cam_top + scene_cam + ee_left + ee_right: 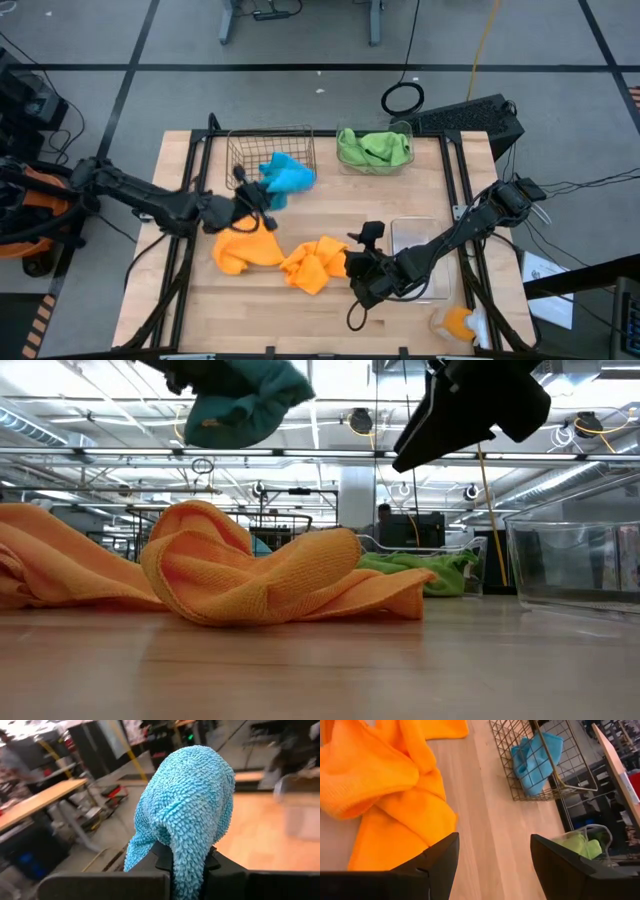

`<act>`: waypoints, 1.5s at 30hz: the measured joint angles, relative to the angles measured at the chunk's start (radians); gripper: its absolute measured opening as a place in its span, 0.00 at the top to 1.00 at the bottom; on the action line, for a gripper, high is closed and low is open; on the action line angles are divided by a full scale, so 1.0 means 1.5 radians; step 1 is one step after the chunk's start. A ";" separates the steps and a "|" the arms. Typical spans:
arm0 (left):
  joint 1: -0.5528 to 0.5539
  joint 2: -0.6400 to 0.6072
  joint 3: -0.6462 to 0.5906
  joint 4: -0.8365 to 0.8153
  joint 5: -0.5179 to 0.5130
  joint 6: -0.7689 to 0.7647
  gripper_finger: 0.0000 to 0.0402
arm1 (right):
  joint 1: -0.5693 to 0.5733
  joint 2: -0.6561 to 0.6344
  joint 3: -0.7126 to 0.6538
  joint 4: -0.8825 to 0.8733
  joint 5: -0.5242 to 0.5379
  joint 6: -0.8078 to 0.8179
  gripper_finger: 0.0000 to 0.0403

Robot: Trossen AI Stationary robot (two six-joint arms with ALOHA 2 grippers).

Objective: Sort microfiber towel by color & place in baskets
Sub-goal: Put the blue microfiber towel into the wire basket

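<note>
In the overhead view, the left pincer [243,203] sits left of centre on the desk [180,160], closed on a blue towel [287,176] that it holds raised at the front edge of the wire basket [240,150]; its wrist camera shows the cloth draped over the pinched fingers. A second blue towel [535,755] lies inside that basket (seen through the mesh from the right wrist). Just below the left pincer, an orange towel [243,250] lies crumpled on the wood, and a second orange towel [315,262] lies right beside it, toward the centre. At the upper middle, a clear bin [404,130] holds green towels [373,148]. The right pincer [362,262] hovers just right of the second orange towel, its fingers [432,862] spread wide and holding nothing. An empty clear bin [425,228] stands at the right, partly under that arm.
</note>
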 joint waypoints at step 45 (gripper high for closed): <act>0.592 0.024 0.000 -0.295 0.489 -0.056 0.62 | -0.031 0.000 0.000 0.057 0.000 -0.028 0.42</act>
